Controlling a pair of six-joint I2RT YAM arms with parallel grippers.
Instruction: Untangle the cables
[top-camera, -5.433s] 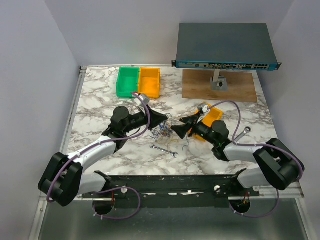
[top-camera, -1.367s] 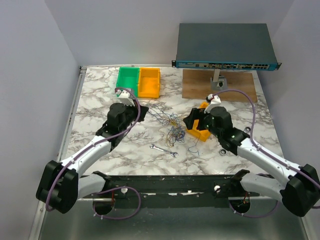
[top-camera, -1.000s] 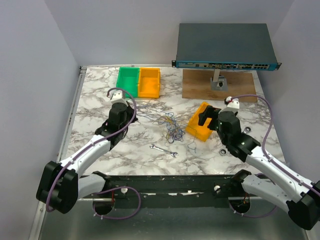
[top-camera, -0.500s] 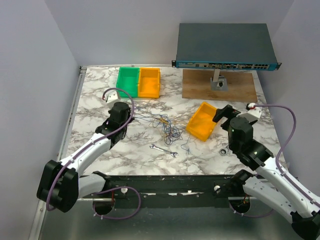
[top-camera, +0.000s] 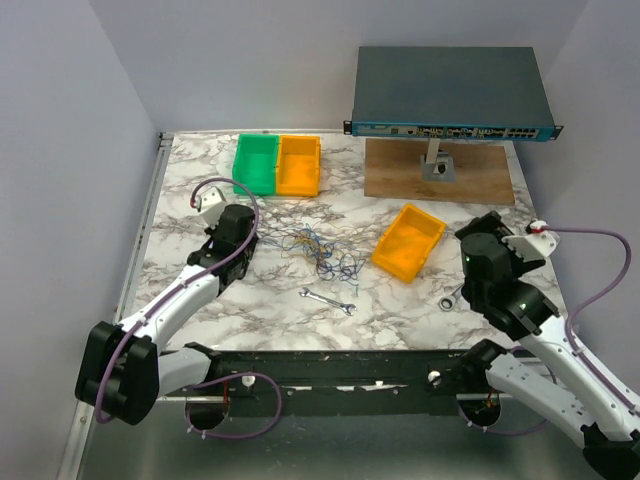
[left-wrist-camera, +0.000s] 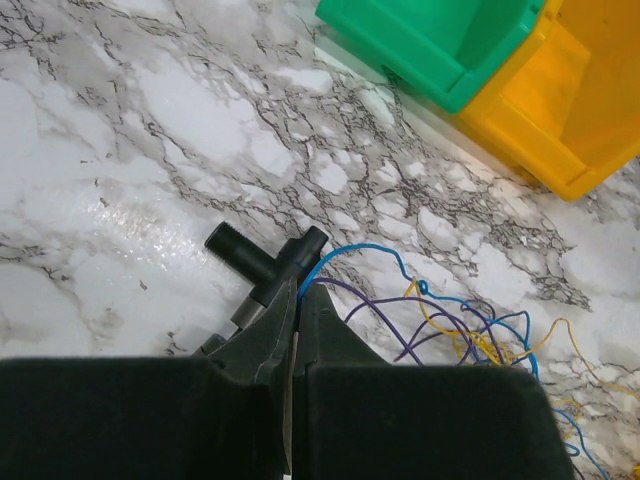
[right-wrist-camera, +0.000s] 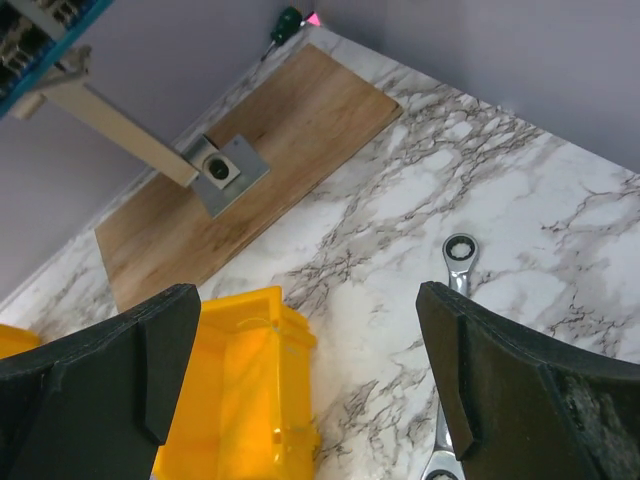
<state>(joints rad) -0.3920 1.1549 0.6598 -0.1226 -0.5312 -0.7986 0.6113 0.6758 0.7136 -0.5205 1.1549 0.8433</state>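
Observation:
The cables (top-camera: 322, 252) are a loose tangle of thin blue, purple and yellow wires on the marble at mid-table. My left gripper (top-camera: 256, 236) sits at the tangle's left end. In the left wrist view my left gripper (left-wrist-camera: 300, 292) is shut, with a blue cable (left-wrist-camera: 352, 250) running in between its tips. Purple strands (left-wrist-camera: 405, 312) and yellow strands (left-wrist-camera: 452, 335) trail off to the right. My right gripper (top-camera: 487, 234) hangs at the right, apart from the cables. In its own view my right gripper (right-wrist-camera: 310, 380) is open and empty.
A tilted yellow bin (top-camera: 408, 242) (right-wrist-camera: 240, 390) lies right of the tangle. A ratchet wrench (top-camera: 452, 296) (right-wrist-camera: 457, 268) lies under my right gripper, and a small wrench (top-camera: 328, 301) lies in front. A green bin (top-camera: 256, 164) and an orange bin (top-camera: 298, 165) stand behind. A network switch (top-camera: 450, 95) stands on a wooden board (top-camera: 440, 172).
My left gripper has pulled back to the left with the blue cable, stretching the tangle out. My right arm has swung right, away from the yellow bin, still open.

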